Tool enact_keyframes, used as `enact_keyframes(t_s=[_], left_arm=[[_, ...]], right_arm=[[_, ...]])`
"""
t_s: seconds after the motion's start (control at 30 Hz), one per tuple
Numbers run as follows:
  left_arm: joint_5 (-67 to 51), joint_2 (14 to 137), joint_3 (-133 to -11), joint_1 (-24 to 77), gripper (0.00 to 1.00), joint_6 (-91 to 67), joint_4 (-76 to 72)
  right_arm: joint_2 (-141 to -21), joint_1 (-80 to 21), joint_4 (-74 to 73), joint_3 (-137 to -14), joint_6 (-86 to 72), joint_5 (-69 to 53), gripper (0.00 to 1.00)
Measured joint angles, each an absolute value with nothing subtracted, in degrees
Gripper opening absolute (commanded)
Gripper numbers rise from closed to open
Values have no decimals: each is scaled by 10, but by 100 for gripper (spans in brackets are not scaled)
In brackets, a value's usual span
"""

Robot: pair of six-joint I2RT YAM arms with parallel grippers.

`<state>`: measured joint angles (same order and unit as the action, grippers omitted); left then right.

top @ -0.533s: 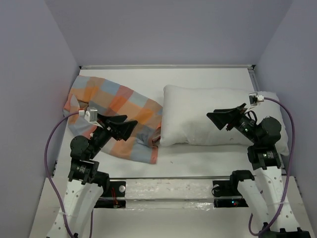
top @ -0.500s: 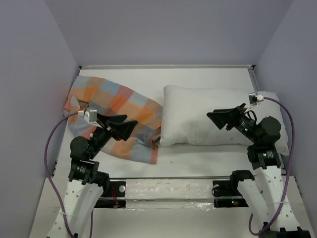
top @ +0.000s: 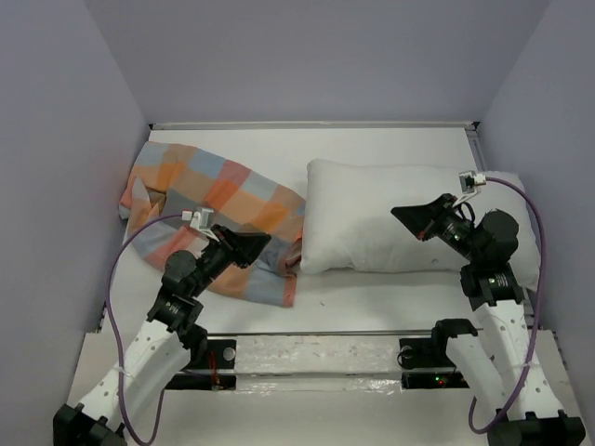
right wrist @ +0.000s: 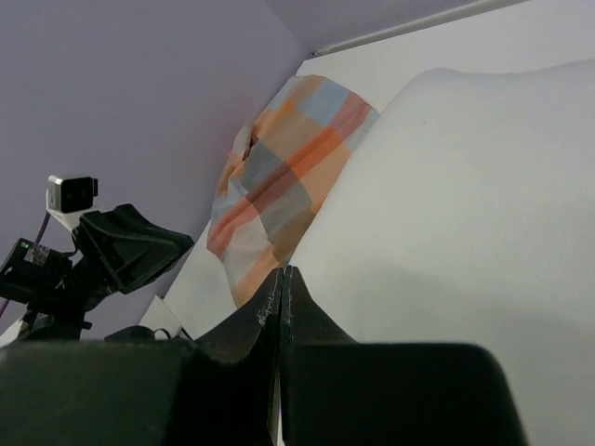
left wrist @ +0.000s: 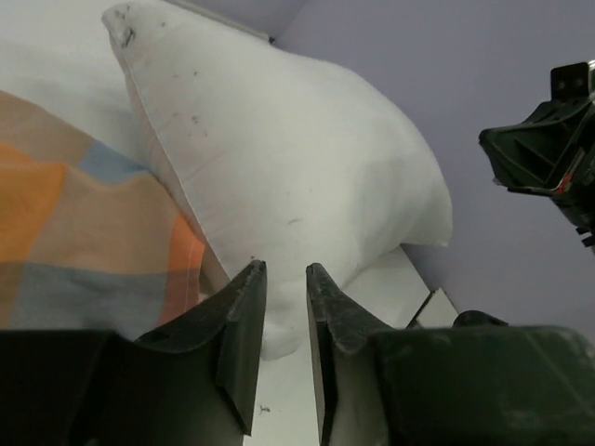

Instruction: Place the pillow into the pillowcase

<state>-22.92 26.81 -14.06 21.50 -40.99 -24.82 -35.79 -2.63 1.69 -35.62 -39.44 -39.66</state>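
Opening step, judging by the layout: nothing gripped yet. Take only 1 layer of the checked pillowcase [top: 223, 200] at its mouth, so as to lift open a pocket rather than pinch both layers shut. Impossible to tell the mouth for certain from here; likeliest the orange-hemmed edge next to the white pillow [top: 372, 214]. Hold that layer raised, then feed in a pillow corner with the other arm, not the broad side, to avoid bunching the fabric. Left jaws: parted by a narrow gap, empty, poised above the near right corner of the pillowcase and aimed at the pillow's left end. Right jaws: pressed together, holding nothing, hovering over the pillow slightly left of its centre. Pillow flat on the white counter [top: 372, 297], right of centre, ahead of the left jaws and beneath the right ones. Pillowcase rumpled to its left, touching it along the case's right edge.
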Motion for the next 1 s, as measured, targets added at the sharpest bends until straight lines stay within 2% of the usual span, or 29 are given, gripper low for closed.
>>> enact_keyframes(t_s=[0.07, 0.13, 0.17, 0.27, 0.3, 0.5, 0.63, 0.93, 1.0], left_arm=[[-175, 294, -143, 267, 49, -392, -237], [-104, 336, -157, 329, 57, -373, -218], [-67, 362, -168, 362, 60, -363, -208], [37, 441, -206, 443, 68, -330, -190], [62, 468, -218, 464, 69, -321, -185], [163, 576, -262, 499, 68, -274, -168], [202, 621, -278, 499, 62, -250, -163], [185, 682, -290, 499, 51, -224, -173], [176, 682, -290, 499, 51, -219, -180]], right_arm=[[-368, -26, 17, -356, -394, -397, 1], [-381, -26, 17, -356, -392, -399, 12], [-388, -26, 16, -356, -390, -399, 23], [-397, -27, 12, -355, -382, -399, 43], [-398, -27, 10, -355, -376, -400, 45], [-402, -43, 5, -354, -358, -401, 47], [-409, -67, 5, -351, -355, -401, 47], [-419, -107, 9, -347, -354, -395, 47], [-422, -112, 9, -347, -354, -393, 47]])
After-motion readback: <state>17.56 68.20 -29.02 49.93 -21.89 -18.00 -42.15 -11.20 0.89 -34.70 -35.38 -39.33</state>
